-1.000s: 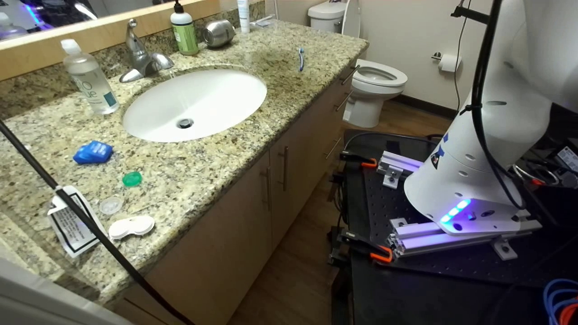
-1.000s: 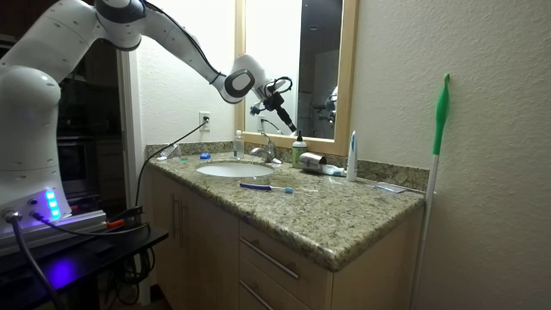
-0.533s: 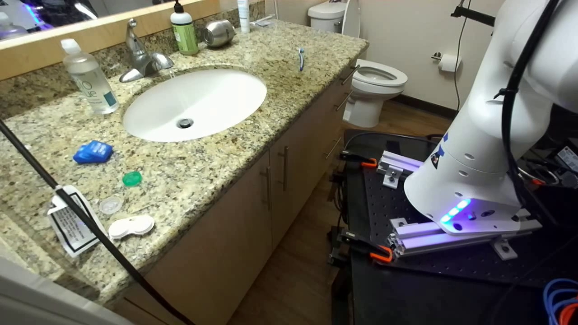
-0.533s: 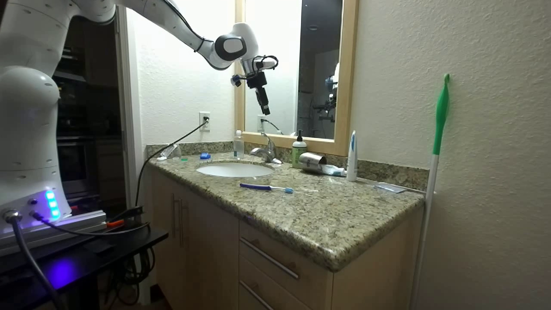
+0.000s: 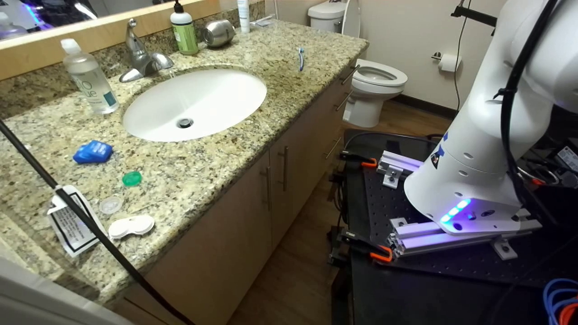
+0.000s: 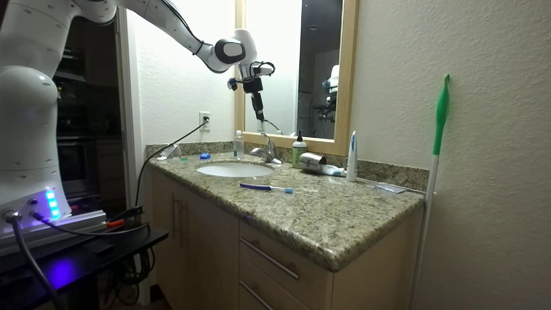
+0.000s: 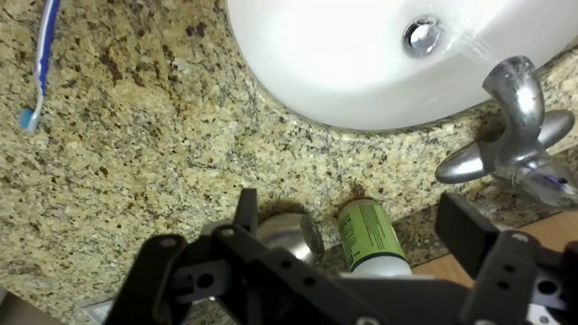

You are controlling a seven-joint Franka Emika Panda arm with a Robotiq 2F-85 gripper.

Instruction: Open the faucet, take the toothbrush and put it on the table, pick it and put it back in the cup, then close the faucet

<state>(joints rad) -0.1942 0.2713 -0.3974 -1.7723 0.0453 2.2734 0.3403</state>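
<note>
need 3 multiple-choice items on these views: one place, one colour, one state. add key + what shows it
1. Where is the toothbrush?
A) In the cup
B) On the counter
C) In the sink

2. What colour is the label on the pump bottle?
A) Red
B) Purple
C) Green

3. What state is the faucet in?
A) Running
B) Turned off
C) Detached, lying loose

Key:
1 B: all three views show it lying there.
2 C: the wrist view shows it green with dark print.
3 A: the wrist view shows water falling toward the drain.
</note>
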